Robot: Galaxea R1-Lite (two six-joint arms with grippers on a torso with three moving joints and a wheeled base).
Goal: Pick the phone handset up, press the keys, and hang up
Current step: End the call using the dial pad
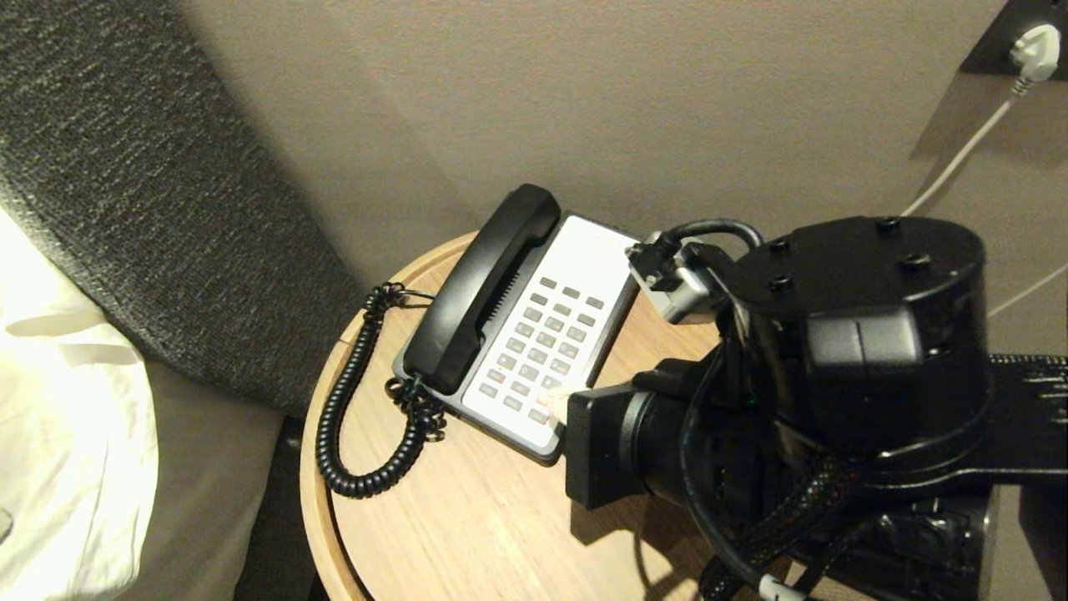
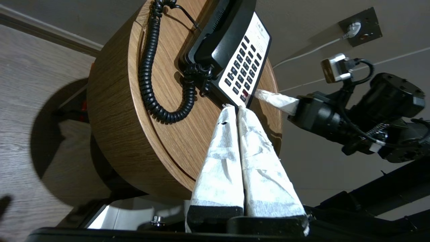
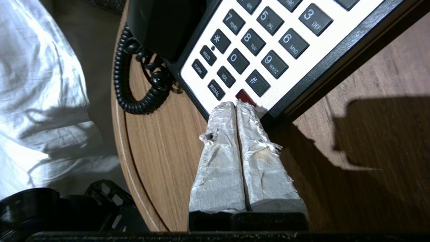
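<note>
Wooden round table (image 1: 467, 517) has bare room low in the frame. Handset (image 1: 484, 288) rests in the phone (image 1: 576, 259) cradle, running lower left to upper right. Right gripper (image 3: 236, 104), pressed together, touches the red key (image 3: 244, 96); left gripper (image 2: 234, 107), closed too, hangs past the table edge.

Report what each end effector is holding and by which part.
Nothing is held. The right end effector, shut, tips at the keypad's red key; the left end effector is shut, empty. The phone handset rests on its cradle.

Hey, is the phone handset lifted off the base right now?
No, the phone handset lies seated in its cradle on the phone base, with neither gripper holding it.
</note>
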